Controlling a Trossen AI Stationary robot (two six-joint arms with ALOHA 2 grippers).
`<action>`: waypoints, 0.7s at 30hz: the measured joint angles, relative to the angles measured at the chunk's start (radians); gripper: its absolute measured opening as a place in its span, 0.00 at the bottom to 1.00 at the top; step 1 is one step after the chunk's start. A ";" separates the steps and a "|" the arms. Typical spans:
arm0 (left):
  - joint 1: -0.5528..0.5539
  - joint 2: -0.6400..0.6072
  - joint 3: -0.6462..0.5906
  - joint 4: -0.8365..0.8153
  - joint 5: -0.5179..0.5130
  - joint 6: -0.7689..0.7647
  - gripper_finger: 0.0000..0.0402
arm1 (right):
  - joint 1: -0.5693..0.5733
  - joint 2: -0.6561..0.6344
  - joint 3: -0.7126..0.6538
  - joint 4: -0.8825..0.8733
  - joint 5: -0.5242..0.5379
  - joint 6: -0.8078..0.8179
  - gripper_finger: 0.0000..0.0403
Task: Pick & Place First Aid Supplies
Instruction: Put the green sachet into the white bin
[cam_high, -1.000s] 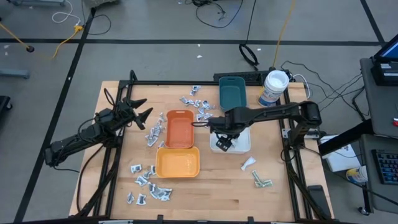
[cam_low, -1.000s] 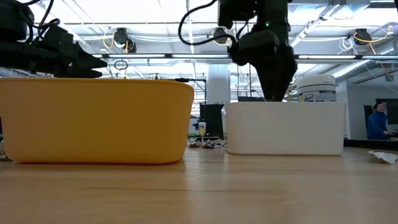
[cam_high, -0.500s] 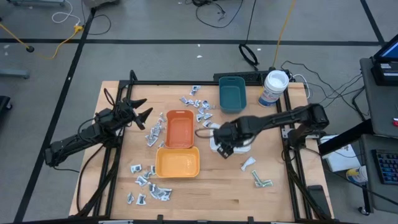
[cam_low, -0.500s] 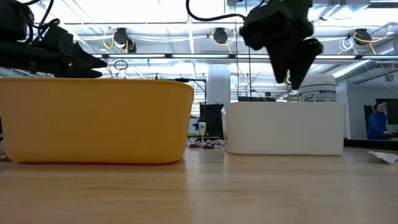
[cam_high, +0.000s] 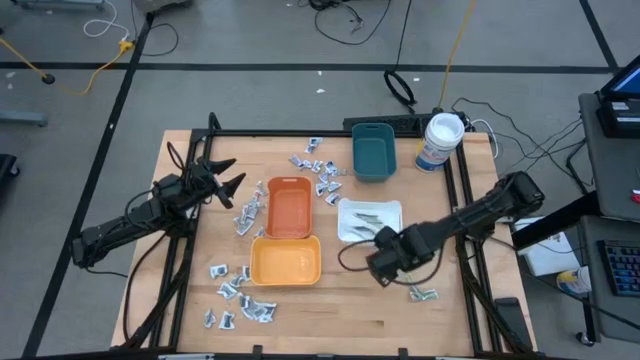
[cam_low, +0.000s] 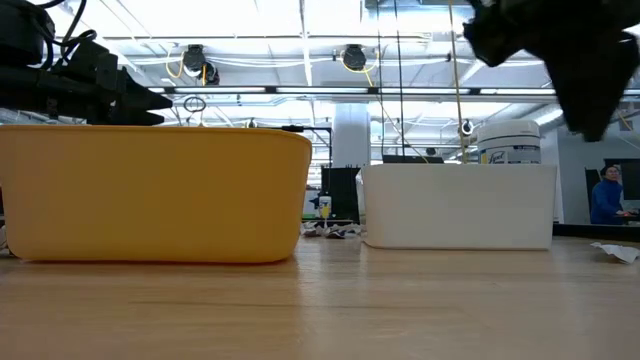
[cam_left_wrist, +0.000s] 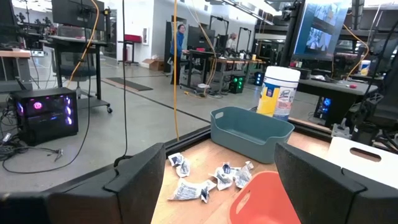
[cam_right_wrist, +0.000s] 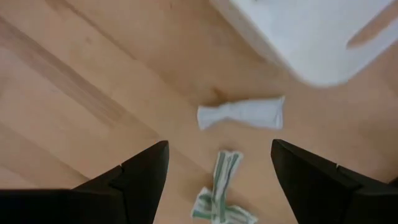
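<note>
The right gripper (cam_right_wrist: 214, 163) looks down on the bare wooden table (cam_right_wrist: 81, 93), its two dark fingers (cam_right_wrist: 140, 177) spread wide with nothing between them. Just ahead of the fingertips, roughly centred in the gap, lies a small white packet (cam_right_wrist: 241, 114) with pinched ends, flat on the wood. Closer in, between the fingers, a green-and-white striped strip (cam_right_wrist: 222, 190) lies crumpled, near the packet but not touching it. Beyond the packet, a corner of a white tray (cam_right_wrist: 305, 37) rests on the table.
</note>
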 joint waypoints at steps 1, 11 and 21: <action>0.000 0.000 0.000 0.000 0.000 -0.001 0.77 | 0.016 0.000 -0.003 -0.002 0.000 0.020 0.69; 0.000 0.000 0.000 0.000 0.000 -0.001 0.77 | 0.146 -0.034 -0.052 -0.003 -0.034 0.192 0.69; 0.000 0.000 0.000 0.000 0.000 -0.001 0.77 | 0.194 -0.034 -0.160 0.139 -0.056 0.280 0.67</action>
